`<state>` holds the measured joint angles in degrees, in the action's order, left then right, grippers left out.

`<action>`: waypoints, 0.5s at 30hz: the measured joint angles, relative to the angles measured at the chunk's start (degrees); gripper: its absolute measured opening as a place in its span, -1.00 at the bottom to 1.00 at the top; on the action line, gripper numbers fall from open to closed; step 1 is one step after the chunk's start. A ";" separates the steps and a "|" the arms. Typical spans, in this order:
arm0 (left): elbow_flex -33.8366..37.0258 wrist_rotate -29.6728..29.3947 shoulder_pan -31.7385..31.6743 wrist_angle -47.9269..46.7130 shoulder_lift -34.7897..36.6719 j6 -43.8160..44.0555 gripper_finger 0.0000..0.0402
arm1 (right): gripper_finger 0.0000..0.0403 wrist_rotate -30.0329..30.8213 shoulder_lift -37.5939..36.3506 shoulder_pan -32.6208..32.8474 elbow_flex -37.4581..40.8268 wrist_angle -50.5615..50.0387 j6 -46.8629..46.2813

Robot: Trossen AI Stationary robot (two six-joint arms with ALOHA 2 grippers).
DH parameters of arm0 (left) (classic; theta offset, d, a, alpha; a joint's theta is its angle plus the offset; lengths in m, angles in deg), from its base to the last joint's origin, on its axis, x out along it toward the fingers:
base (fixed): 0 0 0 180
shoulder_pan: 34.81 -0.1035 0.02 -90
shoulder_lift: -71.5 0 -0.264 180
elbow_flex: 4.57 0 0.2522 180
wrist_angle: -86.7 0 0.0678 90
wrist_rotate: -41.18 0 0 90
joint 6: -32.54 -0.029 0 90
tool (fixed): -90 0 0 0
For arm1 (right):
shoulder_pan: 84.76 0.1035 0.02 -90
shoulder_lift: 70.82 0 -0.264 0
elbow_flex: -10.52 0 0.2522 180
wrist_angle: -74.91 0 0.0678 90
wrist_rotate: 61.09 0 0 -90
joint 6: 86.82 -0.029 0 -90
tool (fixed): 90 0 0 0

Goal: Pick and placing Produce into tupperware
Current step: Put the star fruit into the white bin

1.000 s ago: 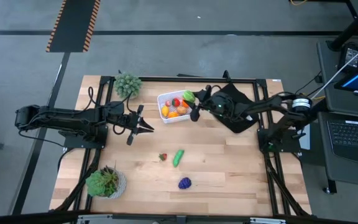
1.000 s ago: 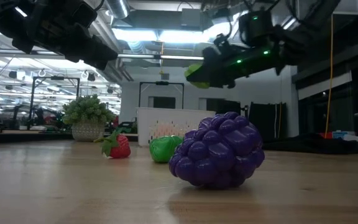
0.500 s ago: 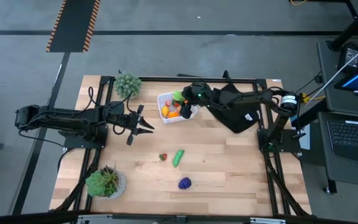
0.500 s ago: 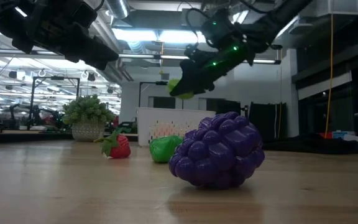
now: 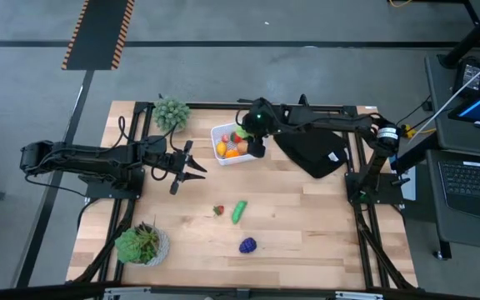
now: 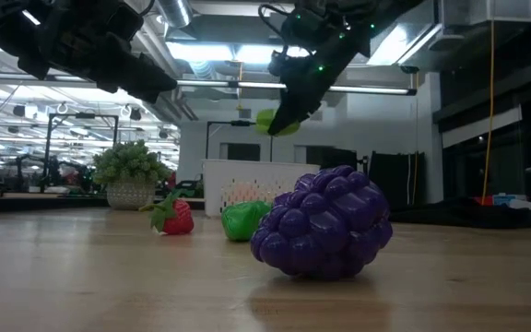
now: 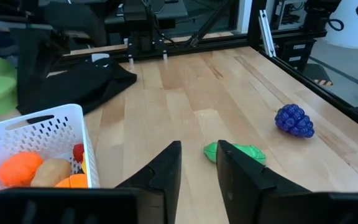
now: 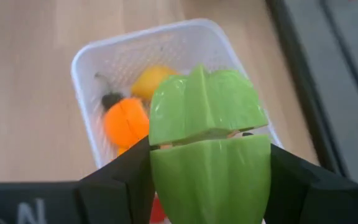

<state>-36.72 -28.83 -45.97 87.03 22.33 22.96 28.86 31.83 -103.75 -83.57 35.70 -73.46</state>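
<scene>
Right hand (image 8: 207, 180), gripping green pepper (image 8: 207, 149), has moved over tub (image 8: 98, 56); left hand (image 7: 197, 163) parted.

Right gripper (image 5: 251, 138) hangs over the white tub (image 5: 221, 132) — apparently holding something green; left gripper (image 5: 197, 167) waits beside the tub.

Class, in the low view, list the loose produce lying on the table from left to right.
strawberry → green vegetable → purple grapes
</scene>
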 joint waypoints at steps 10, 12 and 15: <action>0.00 0.00 0.00 0.04 0.00 0.04 -0.48 | 0.06 -2.67 0.00 -2.29 -2.93 -6.57 0.60; 0.00 0.00 -0.02 0.07 0.00 0.04 -0.48 | 0.06 -2.66 0.00 -2.27 -2.93 -7.33 0.64; 0.00 0.00 0.00 0.07 0.00 0.07 -0.51 | 0.06 -2.66 0.00 -2.25 -2.93 -6.87 0.66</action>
<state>-36.72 -28.83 -45.97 87.10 22.33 23.03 26.20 31.83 -106.00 -86.51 28.84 -72.80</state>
